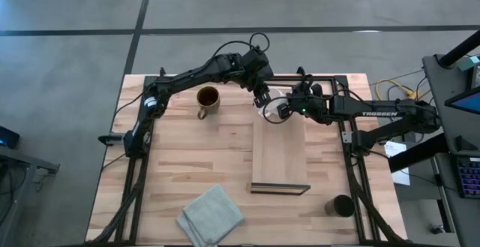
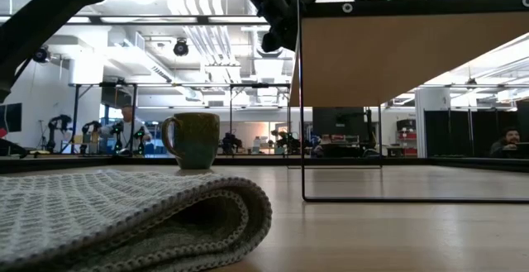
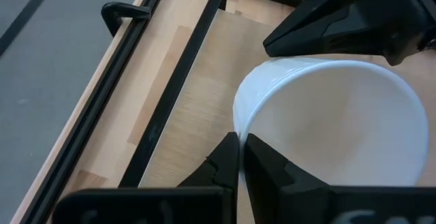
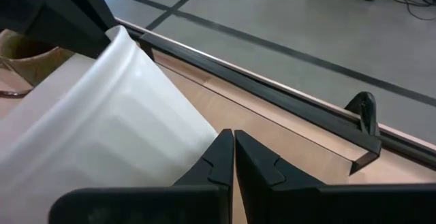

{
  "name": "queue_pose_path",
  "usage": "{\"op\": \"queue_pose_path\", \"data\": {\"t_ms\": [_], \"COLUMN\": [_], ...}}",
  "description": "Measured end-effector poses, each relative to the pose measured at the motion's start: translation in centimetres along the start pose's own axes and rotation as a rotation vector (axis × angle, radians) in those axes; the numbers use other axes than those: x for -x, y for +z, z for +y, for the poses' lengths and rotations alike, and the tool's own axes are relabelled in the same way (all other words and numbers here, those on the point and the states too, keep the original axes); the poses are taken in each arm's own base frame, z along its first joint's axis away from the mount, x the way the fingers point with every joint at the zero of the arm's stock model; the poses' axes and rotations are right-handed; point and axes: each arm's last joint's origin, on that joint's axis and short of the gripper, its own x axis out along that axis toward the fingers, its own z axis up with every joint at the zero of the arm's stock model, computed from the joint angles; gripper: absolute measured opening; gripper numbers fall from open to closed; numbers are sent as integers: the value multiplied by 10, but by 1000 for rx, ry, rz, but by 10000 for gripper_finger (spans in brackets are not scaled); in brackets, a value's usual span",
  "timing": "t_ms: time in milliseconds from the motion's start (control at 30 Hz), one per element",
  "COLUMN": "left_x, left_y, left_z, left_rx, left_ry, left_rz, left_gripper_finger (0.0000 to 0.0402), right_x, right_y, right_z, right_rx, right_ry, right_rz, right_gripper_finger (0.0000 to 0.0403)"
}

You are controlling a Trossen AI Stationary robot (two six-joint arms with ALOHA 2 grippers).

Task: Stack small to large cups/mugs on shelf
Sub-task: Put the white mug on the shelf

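The white mug (image 1: 270, 106) is at the far left corner of the light-wood shelf (image 1: 279, 153), and only my left gripper is shut on it. My left gripper (image 1: 262, 99) reaches it from the far left, my right gripper (image 1: 280, 110) from the right. In the left wrist view the mug's (image 3: 327, 122) open mouth faces the camera. The olive-brown mug (image 1: 208, 98) stands upright on the table left of the shelf. The dark handleless cup (image 1: 341, 206) stands near the table's near right corner. In the low view the shelf board (image 2: 413, 57) hides the white mug. My left gripper pinches the white mug's rim (image 3: 238, 125) between its two fingers, one finger inside (image 3: 267, 163) and one outside, coming from above on a slant. Whether the mug's bottom rests on the shelf I cannot tell. My right gripper's closed fingers only touch the white mug's outside, coming from the table's right side. The mug (image 4: 102, 122) looks tilted in this view. The left arm's finger stands at the mug's other side.
A folded grey cloth (image 1: 211, 215) lies at the table's near edge, left of the shelf's near end. The dark frame (image 1: 279, 189) closes the shelf's near end. Black rails (image 1: 352, 157) run along the table's sides. People show in the room beyond.
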Motion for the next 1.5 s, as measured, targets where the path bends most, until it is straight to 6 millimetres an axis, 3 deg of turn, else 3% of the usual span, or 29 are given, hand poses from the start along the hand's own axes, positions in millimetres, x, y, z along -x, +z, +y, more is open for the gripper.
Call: {"op": "queue_pose_path", "data": {"t_ms": [167, 533, 1500], "left_x": [0, 0, -19], "left_y": [0, 7, 0], "left_z": [0, 0, 2], "left_rx": [0, 2, 3], "left_ry": [1, 1, 7], "left_rz": [0, -69, -86], "left_gripper_finger": [6, 78, 80], "right_x": [0, 0, -1], "right_y": [0, 0, -3], "right_z": [0, 0, -6], "right_rx": [-1, 0, 6], "right_ry": [3, 8, -90], "right_rz": [-1, 1, -3], "right_gripper_finger": [8, 8, 9]}}
